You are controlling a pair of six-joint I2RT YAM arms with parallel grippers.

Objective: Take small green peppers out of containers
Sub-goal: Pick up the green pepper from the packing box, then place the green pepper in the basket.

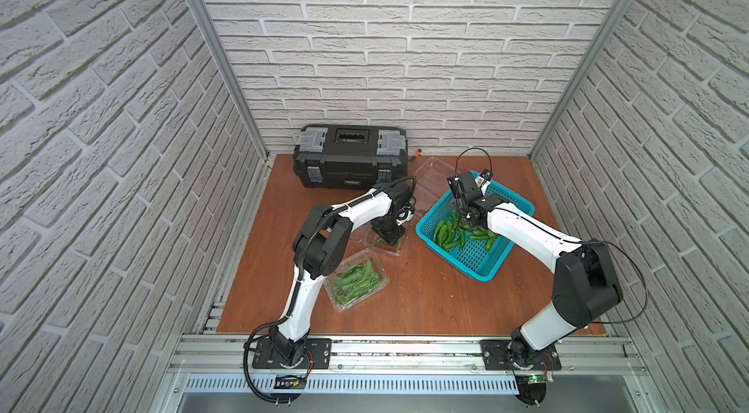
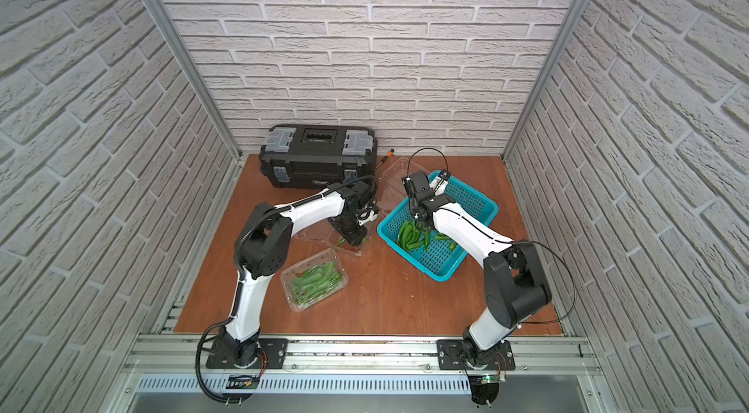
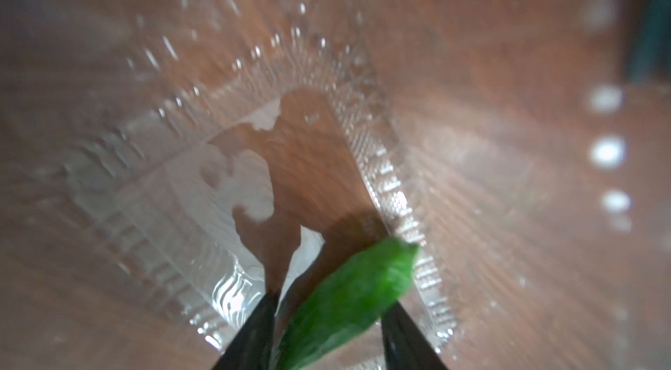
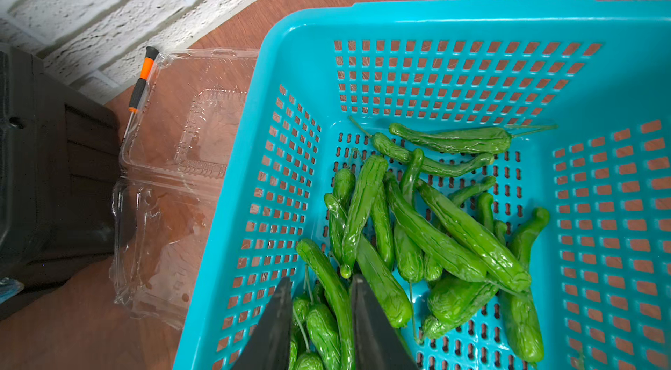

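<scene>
My left gripper [image 3: 332, 299] points down into an open clear container [image 3: 385, 175] at mid-table [image 1: 399, 251] and is shut on one small green pepper [image 3: 356, 295]; this view is blurred. A lidded container [image 1: 356, 281] near the left arm holds a heap of peppers. The third container [image 4: 174, 183] lies open behind the basket with no peppers in it. My right gripper [image 4: 322, 277] hangs inside the teal basket [image 4: 435, 12], open and empty, over the heap of peppers [image 4: 435, 234] on the basket floor.
A black toolbox [image 1: 350, 155] stands at the back wall. An orange-handled screwdriver [image 4: 143, 81] lies between it and the open container at the back. Brick walls close in three sides. The teal basket [image 1: 478, 275] takes up the right middle of the wooden table.
</scene>
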